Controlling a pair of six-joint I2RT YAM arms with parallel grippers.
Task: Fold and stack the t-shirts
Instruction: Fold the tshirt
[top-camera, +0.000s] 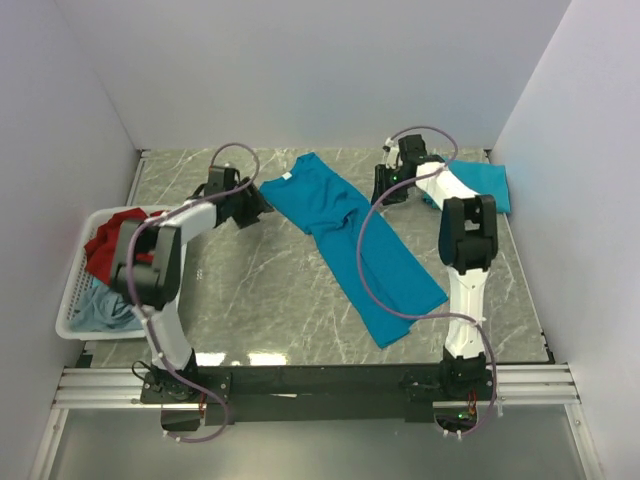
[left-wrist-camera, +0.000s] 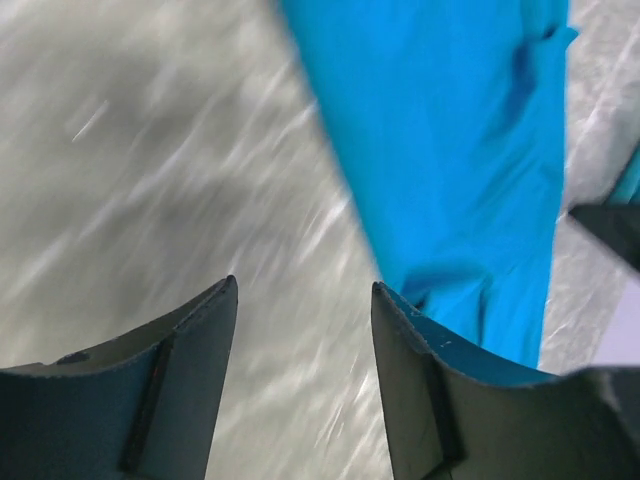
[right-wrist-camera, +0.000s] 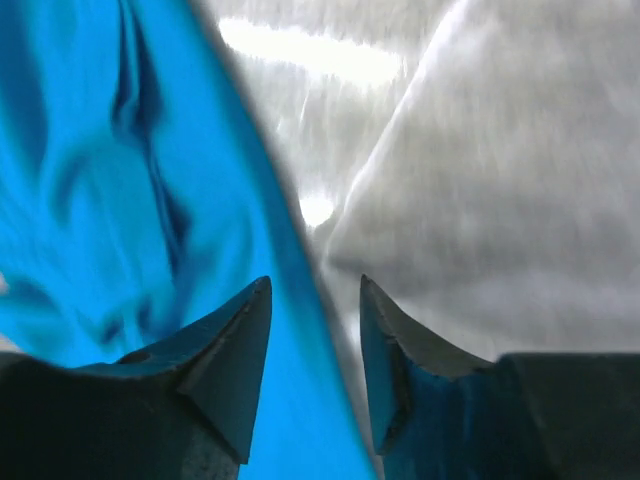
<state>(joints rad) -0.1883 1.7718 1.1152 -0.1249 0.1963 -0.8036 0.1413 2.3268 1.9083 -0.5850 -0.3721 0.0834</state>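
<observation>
Flanking spread teal t-shirt (top-camera: 345, 232), left pincer (left-wrist-camera: 304, 285), right pincer (right-wrist-camera: 314, 281), both gaping

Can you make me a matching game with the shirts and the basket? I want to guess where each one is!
Things:
1. white slatted plastic basket
2. crumpled red cloth shirt
3. long teal-blue t-shirt laid out flat
4. small folded teal-blue shirt

Places:
A. far right corner of the grey marbled table
B. middle of the table
C. left edge of the table
D. inside the basket

Pairs: 1-C, 2-D, 3-B, 4-A
</observation>
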